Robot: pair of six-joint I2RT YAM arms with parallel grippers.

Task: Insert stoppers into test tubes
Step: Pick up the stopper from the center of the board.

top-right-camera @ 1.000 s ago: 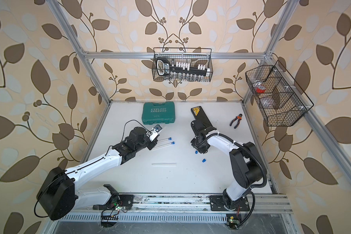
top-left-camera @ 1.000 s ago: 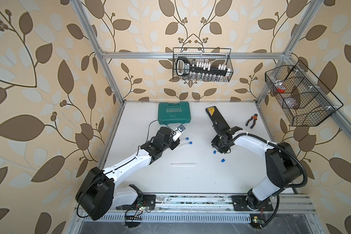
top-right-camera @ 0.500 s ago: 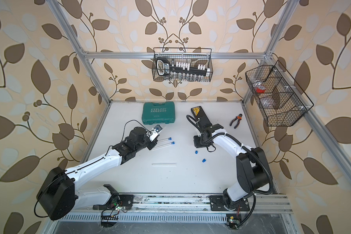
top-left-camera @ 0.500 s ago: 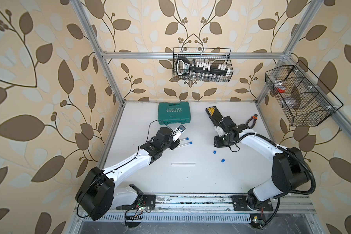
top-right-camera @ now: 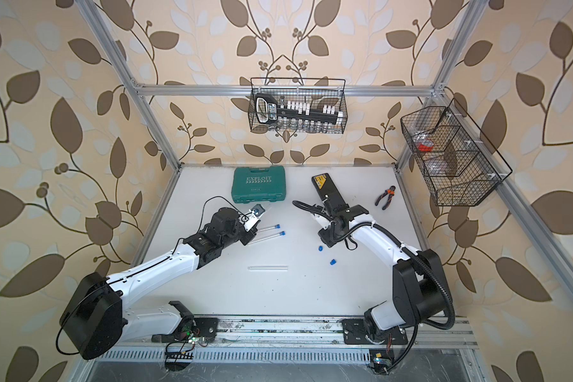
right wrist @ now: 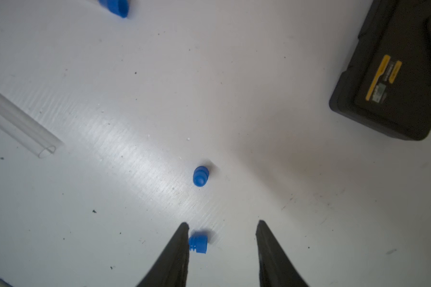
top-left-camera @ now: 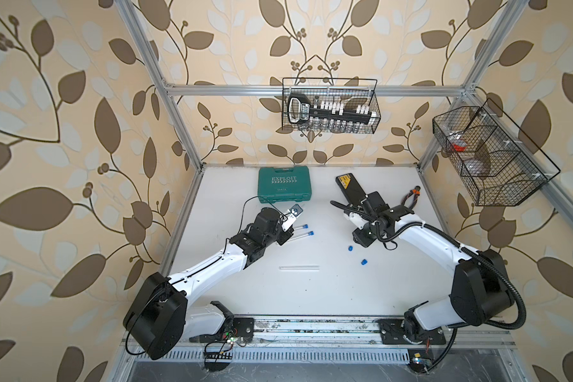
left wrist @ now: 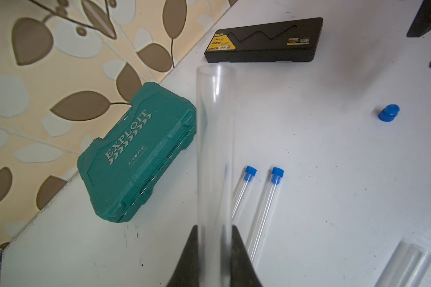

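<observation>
My left gripper is shut on a clear test tube with a bare open end, held well above the table. Beside it lie two test tubes, each with a blue stopper in it. A fourth tube lies bare nearer the front, seen in both top views. Two loose stoppers lie on the table. My right gripper is open just over one stopper, which lies beside one finger. The other stopper lies just beyond the fingertips.
A green tool case and a black case lie at the back of the white table. Pliers lie at the back right. Wire baskets hang on the back wall and the right wall.
The right arm's elbow has swung out to the right and its jaws have spread wider over the loose stoppers. The left arm and its tube have not moved.
</observation>
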